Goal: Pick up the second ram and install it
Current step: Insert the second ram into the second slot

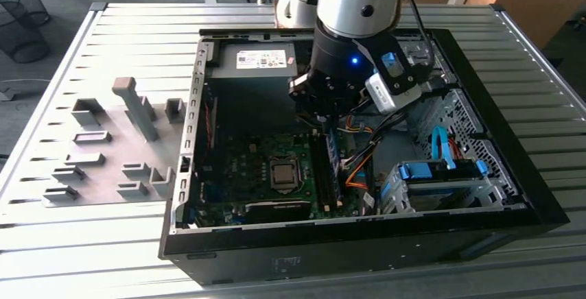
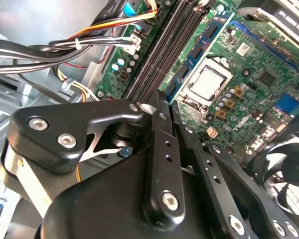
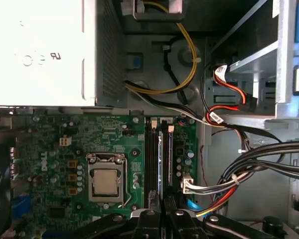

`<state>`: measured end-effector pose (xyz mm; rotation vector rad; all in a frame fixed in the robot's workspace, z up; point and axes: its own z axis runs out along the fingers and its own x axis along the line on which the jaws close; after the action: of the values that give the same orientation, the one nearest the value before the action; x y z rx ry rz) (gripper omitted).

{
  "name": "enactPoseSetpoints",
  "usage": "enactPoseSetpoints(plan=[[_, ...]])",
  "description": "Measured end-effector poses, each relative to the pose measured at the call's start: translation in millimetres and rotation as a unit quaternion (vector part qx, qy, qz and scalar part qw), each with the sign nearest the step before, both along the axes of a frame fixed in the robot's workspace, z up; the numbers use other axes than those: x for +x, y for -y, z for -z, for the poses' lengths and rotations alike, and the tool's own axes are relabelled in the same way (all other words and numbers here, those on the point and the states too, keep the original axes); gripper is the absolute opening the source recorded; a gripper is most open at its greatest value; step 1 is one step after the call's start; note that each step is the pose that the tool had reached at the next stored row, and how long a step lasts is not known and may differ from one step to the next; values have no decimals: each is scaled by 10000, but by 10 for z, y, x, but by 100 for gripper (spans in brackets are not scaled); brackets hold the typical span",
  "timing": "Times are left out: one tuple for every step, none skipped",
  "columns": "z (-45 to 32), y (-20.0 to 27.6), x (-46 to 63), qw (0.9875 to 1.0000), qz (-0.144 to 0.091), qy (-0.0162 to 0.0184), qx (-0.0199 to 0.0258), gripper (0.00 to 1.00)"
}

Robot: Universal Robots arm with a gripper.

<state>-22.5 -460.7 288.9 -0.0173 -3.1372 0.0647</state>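
Green-blue memory stick [image 3: 160,164], light, stiff yet brittle, held on edge in the gripper above the memory slots, pinched narrow on its near end; best held by bare long edges, off the chips.

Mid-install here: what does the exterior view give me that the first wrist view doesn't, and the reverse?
Exterior view adds the grey fixture blocks on the slatted table, the blue drive-bay clips and the arm. First wrist view adds the yellow cable loop by the power supply and the white connector beside the memory slots. Both show the motherboard, the CPU socket and the end effector over the memory slots.
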Motion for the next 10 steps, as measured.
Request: enactPoseSetpoints(plan=[[19, 0, -1, 10000, 15, 0, 0, 14], [37, 0, -3, 10000, 37, 0, 0, 14], [55, 0, -6, 10000, 57, 0, 0, 14], [73, 0, -8, 10000, 73, 0, 0, 14], [91, 0, -8, 10000, 84, 0, 0, 14], [109, 0, -8, 10000, 89, 0, 0, 14], [129, 0, -9, 10000, 89, 0, 1, 14], [147, 4, -10, 10000, 90, 0, 1, 14], [163, 10, -10, 10000, 90, -1, 3, 14], [179, 12, -10, 10000, 88, -1, 5, 14]])
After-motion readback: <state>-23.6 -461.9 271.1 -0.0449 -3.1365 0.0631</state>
